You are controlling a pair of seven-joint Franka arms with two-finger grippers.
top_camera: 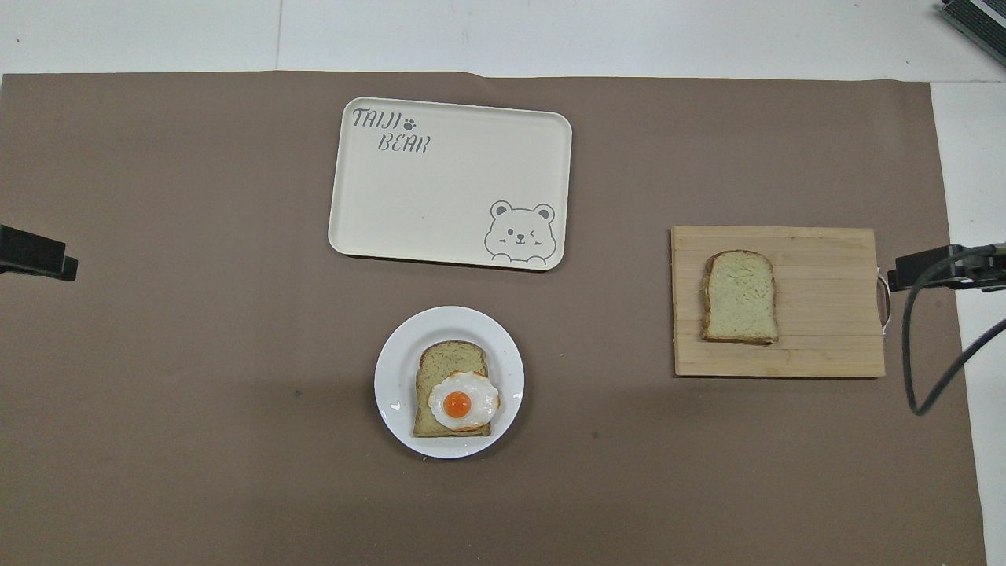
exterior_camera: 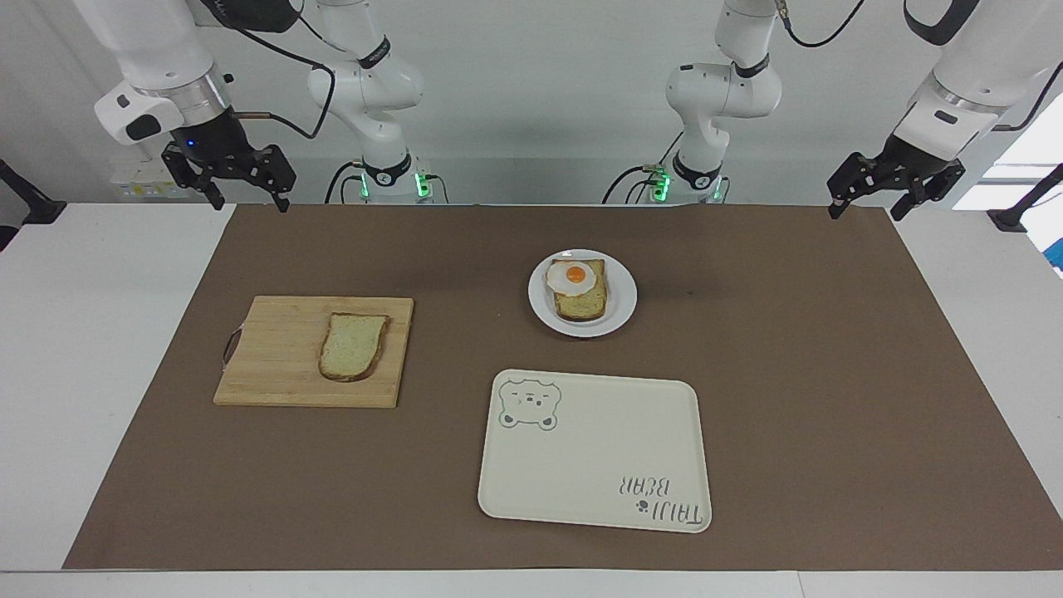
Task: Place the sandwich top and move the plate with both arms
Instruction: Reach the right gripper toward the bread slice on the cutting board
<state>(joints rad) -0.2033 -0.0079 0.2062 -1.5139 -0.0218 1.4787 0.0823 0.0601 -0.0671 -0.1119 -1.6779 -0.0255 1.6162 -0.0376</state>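
Two arms, both raised at opposite ends of the tabletop (exterior_camera: 100, 349), nothing in either grip. Right gripper (exterior_camera: 242, 198) hangs over the middle of the brown mat's (exterior_camera: 830, 374) side at the right arm's end, jaws spread wide and empty. Left gripper (exterior_camera: 864, 208) hangs over the middle of the mat's side at the left arm's end, jaws likewise spread and empty.

Sandwich top (exterior_camera: 353, 345) lies flat on a wooden cutting board (exterior_camera: 274, 357), toward the right arm's end of the tabletop; rounded end points away from the robots. Board's handle faces the right arm's end.

Plate (exterior_camera: 619, 303) sits near the mat's middle, nearer to the robots than the cream tray (exterior_camera: 598, 465). On the plate: a second bread slice (exterior_camera: 581, 307) with a fried egg (exterior_camera: 571, 278) on top, the egg toward the robot-side end of the slice.

Tray bears a bear drawing at one corner and "TAIJI BEAR" lettering at the diagonal corner. Plate and tray near each other, not touching; board well apart from both.
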